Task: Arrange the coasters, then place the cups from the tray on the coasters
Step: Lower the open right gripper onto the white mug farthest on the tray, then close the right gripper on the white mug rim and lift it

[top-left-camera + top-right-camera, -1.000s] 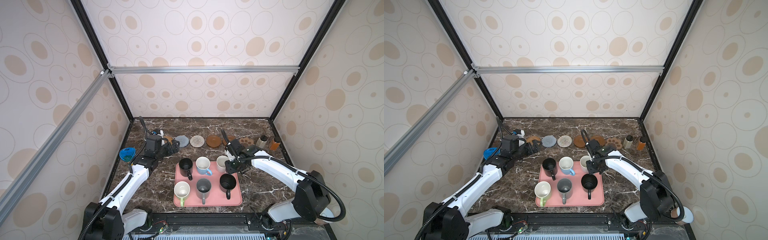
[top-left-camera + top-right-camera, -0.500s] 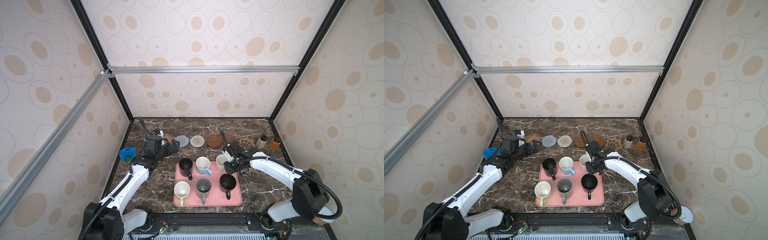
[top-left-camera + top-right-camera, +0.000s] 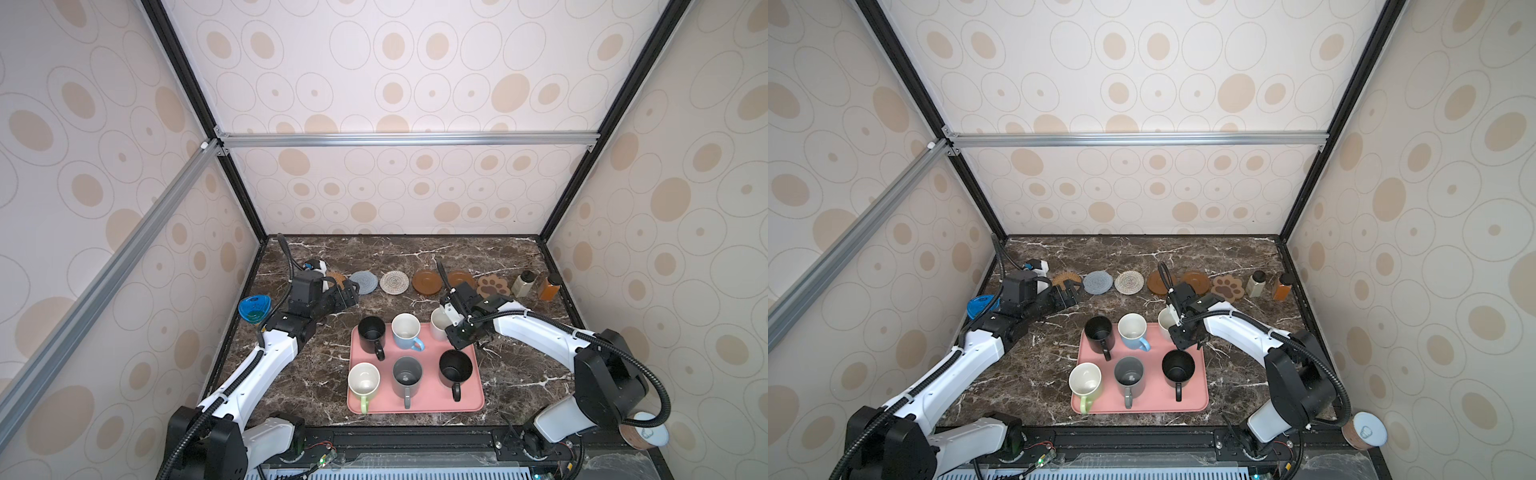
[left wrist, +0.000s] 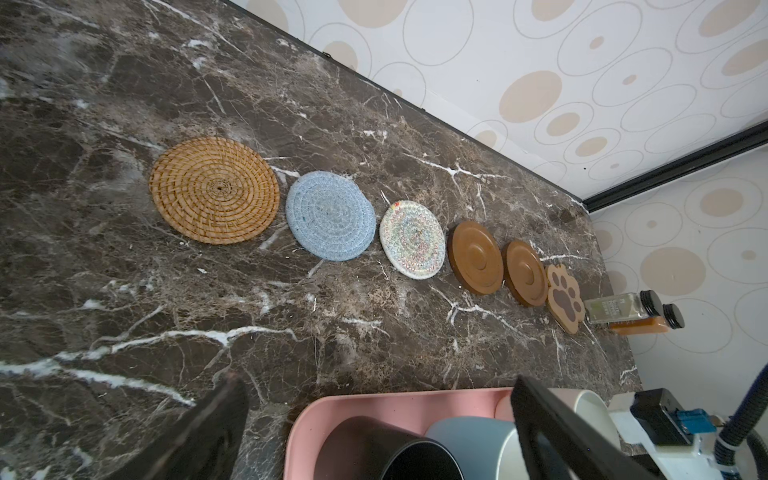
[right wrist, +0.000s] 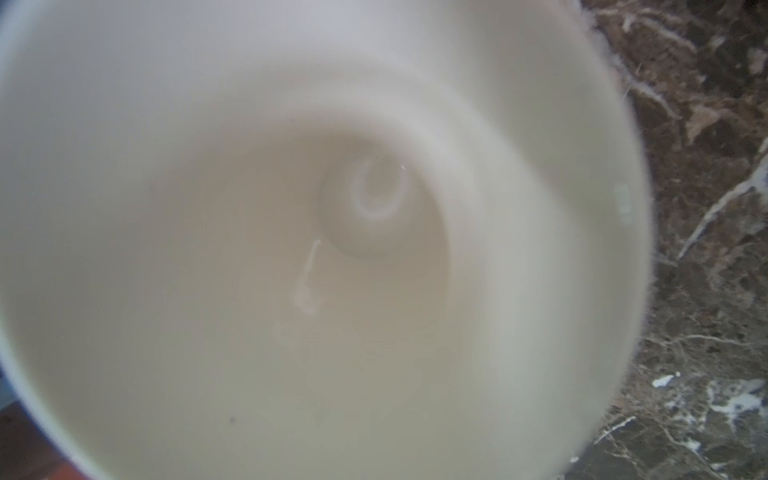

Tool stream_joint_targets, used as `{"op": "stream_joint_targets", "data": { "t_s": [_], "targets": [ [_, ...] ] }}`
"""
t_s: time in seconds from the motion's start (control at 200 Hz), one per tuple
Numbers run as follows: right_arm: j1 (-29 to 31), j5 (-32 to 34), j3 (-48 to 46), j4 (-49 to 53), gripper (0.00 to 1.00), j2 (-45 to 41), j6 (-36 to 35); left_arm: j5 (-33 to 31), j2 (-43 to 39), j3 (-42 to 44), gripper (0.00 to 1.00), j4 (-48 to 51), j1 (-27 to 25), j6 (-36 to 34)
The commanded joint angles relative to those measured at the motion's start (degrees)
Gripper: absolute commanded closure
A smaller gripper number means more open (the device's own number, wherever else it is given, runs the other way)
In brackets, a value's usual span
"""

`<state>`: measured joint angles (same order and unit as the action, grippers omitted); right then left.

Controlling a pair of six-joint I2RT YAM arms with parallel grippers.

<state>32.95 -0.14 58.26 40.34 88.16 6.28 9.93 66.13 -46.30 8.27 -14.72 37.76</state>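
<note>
My right gripper (image 3: 451,322) sits over the upright pale mug (image 3: 436,321) in the far right corner of the tray (image 3: 419,409); whether my jaws are clamped on its wall I cannot tell. A wooden disc coaster (image 3: 426,281) lies just beyond. My left gripper (image 3: 351,293) stands with jaws wide apart

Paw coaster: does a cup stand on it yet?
No, the paw coaster lies bare, with nothing on it.
</note>
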Motion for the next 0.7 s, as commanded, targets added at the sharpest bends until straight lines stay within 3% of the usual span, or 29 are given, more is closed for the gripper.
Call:
{"op": "stream_joint_targets", "data": {
  "t_s": [0.0,0.42,0.695],
  "targets": [
    [-0.1,0.7,-0.2,-0.8,0.75,0.8,-1.4,-0.6,-1.7,-0.2,0.0,-0.3,0.4,0.6],
    [-0.1,0.4,0.8,-1.5,0.89,1.5,-3.4,-0.4,-1.6,0.1,0.0,-1.0,0.4,0.7],
    [-0.1,0.3,1.4,-1.1,0.93,-0.6,-2.5,-0.9,-2.0,1.1,0.0,-2.0,0.4,1.1]
  ]
}}
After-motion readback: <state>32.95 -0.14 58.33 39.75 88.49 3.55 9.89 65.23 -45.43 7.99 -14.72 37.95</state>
